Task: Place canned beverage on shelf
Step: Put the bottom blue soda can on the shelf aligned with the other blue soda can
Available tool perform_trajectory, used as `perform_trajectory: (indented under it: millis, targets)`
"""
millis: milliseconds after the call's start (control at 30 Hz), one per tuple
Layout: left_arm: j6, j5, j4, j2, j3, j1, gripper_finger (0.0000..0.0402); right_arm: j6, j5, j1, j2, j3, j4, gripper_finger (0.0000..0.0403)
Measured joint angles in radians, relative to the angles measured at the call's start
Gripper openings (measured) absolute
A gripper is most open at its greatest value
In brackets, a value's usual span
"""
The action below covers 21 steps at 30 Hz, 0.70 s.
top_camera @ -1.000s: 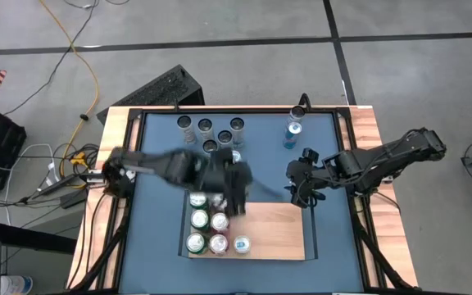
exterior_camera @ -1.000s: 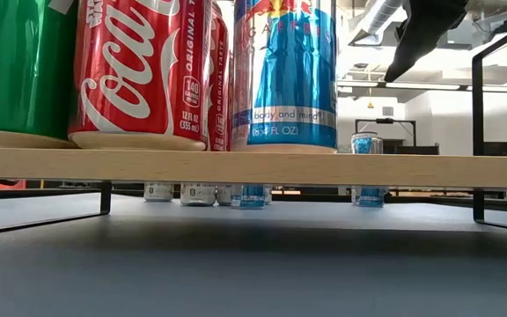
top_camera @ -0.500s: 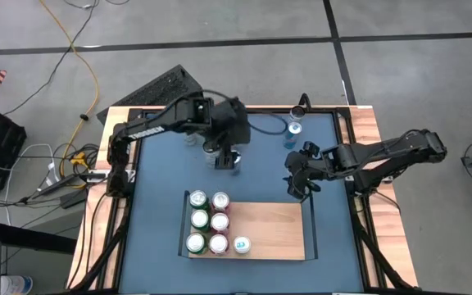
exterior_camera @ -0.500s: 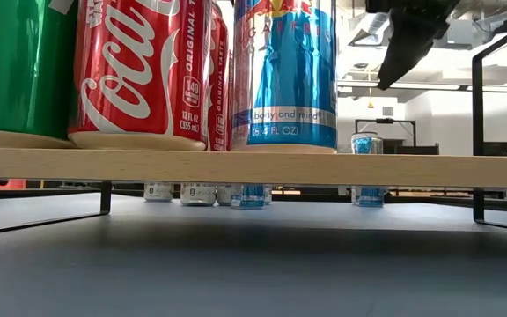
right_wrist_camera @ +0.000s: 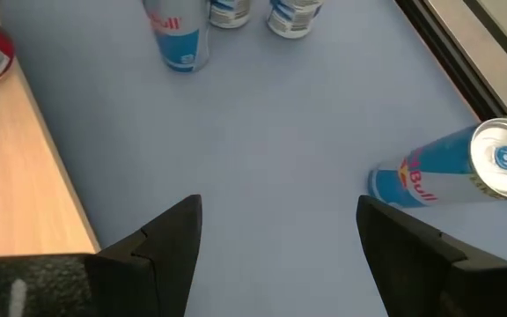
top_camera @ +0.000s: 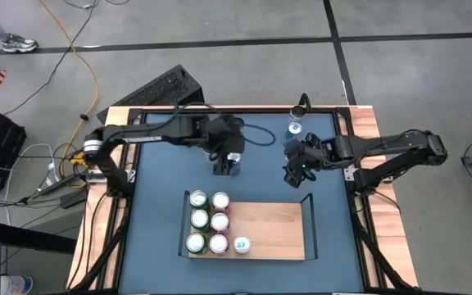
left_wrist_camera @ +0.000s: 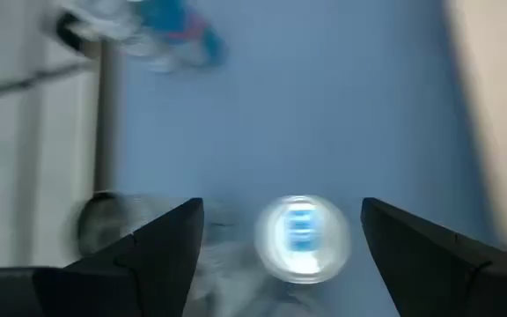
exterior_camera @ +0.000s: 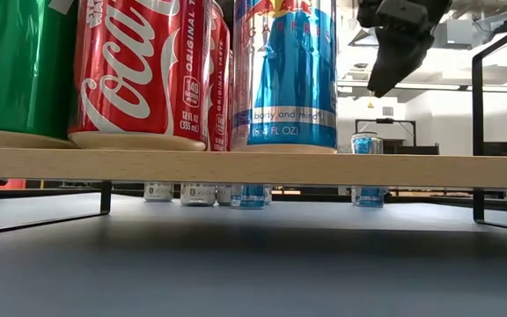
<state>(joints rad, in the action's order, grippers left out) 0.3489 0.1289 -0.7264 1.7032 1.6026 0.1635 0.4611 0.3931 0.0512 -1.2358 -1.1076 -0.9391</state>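
my left tool (top_camera: 226, 166) hangs wide open right above a can (left_wrist_camera: 302, 239) on the worktop (top_camera: 158, 197); my right tool (top_camera: 295, 170) waits open beyond the shelf (top_camera: 273, 232).

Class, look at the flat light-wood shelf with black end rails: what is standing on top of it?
On the light-wood shelf, seven upright cans cluster at its left end: green, red and one blue-and-silver. The remaining board is bare. From above only lids show; the low view shows just the nearest cans' labels.

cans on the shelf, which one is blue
The small blue-topped can at the front row's right end on the shelf; the six others show red or green tops.
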Motion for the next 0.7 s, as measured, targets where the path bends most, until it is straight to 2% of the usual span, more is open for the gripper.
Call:
perform_trajectory:
  millis: [67, 167, 300, 433, 700]
  targets:
    - [0.041, 0.043, 0.078, -0.033, -0.080, 0.000, 0.0293, -0.012, -0.001, -0.013, 0.000, 0.000, 0.002, 0.0286]
    - [0.055, -0.002, 0.138, -0.042, -0.139, -0.001, 0.0293, -0.025, -0.001, -0.030, 0.000, 0.000, 0.008, 0.0286]
    - [0.014, -0.117, 0.146, -0.038, -0.149, 0.011, 0.0293, -0.026, -0.001, -0.054, 0.000, 0.000, 0.007, 0.0286]
    - [0.046, -0.088, 0.159, -0.025, -0.153, 0.019, 0.0293, -0.029, -0.001, -0.069, 0.000, 0.000, 0.005, 0.0286]
    - [0.043, -0.122, 0.141, 0.027, -0.153, 0.044, 0.0293, -0.042, -0.002, -0.081, 0.000, 0.000, 0.004, 0.0286]
